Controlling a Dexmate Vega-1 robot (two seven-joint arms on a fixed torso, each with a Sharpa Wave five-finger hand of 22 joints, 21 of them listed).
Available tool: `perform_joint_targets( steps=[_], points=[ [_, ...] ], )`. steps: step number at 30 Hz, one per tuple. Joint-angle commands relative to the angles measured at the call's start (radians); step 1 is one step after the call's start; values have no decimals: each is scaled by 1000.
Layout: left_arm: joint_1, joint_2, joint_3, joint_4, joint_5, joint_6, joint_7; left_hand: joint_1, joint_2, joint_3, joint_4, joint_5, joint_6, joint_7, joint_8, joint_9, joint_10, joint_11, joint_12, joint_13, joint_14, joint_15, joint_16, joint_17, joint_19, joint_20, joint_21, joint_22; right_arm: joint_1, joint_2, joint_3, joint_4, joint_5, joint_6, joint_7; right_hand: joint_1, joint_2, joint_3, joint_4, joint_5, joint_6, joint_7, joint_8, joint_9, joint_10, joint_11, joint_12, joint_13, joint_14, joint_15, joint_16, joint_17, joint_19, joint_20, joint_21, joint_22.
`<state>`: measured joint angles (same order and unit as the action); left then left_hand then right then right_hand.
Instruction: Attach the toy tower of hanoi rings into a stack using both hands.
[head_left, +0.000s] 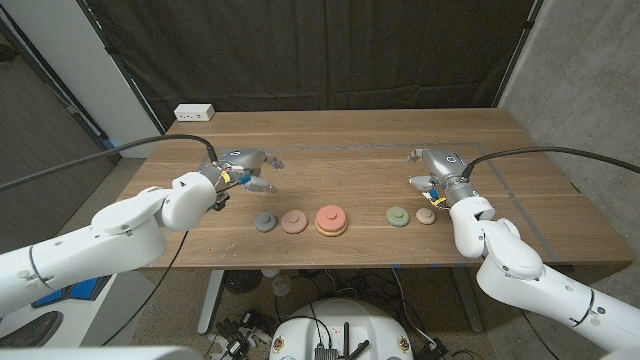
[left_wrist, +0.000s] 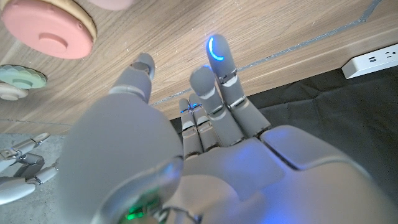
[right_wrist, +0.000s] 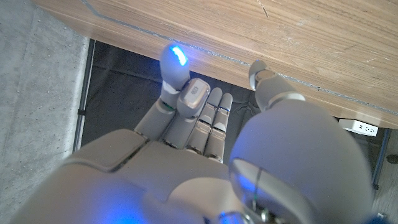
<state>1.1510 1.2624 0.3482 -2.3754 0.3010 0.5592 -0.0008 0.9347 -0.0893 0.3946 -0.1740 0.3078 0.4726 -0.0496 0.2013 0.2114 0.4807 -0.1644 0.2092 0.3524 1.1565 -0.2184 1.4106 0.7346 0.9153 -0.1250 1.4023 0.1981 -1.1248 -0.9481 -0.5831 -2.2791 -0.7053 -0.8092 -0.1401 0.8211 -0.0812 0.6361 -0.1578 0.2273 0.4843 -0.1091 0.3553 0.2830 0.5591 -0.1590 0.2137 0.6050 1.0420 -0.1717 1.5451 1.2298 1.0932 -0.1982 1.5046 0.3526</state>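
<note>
You had even, soft overhead light on the wooden table (head_left: 350, 140), with only short, faint shadows beneath the rings (head_left: 331, 221). The black curtain (head_left: 330, 50) behind stayed dark and flat. No strong glare showed on the wood. The head view was sharp, with slight bending at its edges. In your wrist views the left hand (left_wrist: 205, 155) and right hand (right_wrist: 199, 155) were close, blurred and soft, with blue lights glowing on the fingertips (left_wrist: 214, 48) and a bluish cast across the casing.
</note>
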Motion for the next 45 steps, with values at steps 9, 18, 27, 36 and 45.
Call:
perform_joint_targets(
  steps=[9, 18, 27, 36, 45],
  points=[
    [51, 184, -83, -28, -48, -98, -76, 14, -20, -17, 10, 3, 5, -8, 7, 2, 2, -4, -3, -6, 6, 2, 12, 29, 7, -85, 24, -2, 14, -4, -8, 5, 10, 13, 11, -8, 12, 9, -1, 10, 15, -2, 5, 0, 15, 0, 0, 4, 4, -44, -2, 4, -3, -21, 0, 1],
    [32, 210, -79, -25, -62, -127, -132, 30, -21, -22, 8, 0, -6, -13, 5, 2, -10, -3, -8, -11, -9, 2, -9, 8, 19, -90, 38, -3, 26, 1, -22, 8, -1, 7, 22, -12, 13, 12, -1, 12, 16, -3, 5, -2, 16, -3, -2, 6, 3, -44, -2, 4, -4, -21, 1, 0],
    [-22, 196, -28, -12, -11, -175, -220, 47, -32, -29, 6, -3, -51, -16, -8, 1, -61, 2, -22, -16, -8, 2, -12, 6, 7, -88, 38, -8, 35, 8, -34, 7, -16, -1, 32, -14, 12, 13, -3, 12, 16, -3, 4, -3, 18, -1, -3, 7, 3, -44, -1, 4, -4, -21, 2, -1],
    [-82, 152, 19, 20, 56, -242, -303, 67, -39, -42, 8, -7, -90, -14, -9, 0, -102, 7, -22, -20, -33, 2, -37, -25, -12, -87, 41, -6, 46, 17, -47, 9, -30, -9, 47, -15, 12, 16, -4, 13, 19, -4, 5, -4, 22, -3, -2, 8, 3, -44, 0, 4, -4, -21, 3, -1],
    [-118, 100, 55, 45, 144, -319, -345, 77, -38, -54, 12, -12, -99, -7, -3, -3, -117, 13, -18, -25, -32, 2, -35, -37, -19, -87, 42, -8, 51, 22, -54, 9, -42, -16, 56, -15, 13, 17, -4, 14, 21, -4, 5, -5, 24, -2, -3, 8, 3, -44, 0, 4, -4, -21, 4, -2]
  ],
)
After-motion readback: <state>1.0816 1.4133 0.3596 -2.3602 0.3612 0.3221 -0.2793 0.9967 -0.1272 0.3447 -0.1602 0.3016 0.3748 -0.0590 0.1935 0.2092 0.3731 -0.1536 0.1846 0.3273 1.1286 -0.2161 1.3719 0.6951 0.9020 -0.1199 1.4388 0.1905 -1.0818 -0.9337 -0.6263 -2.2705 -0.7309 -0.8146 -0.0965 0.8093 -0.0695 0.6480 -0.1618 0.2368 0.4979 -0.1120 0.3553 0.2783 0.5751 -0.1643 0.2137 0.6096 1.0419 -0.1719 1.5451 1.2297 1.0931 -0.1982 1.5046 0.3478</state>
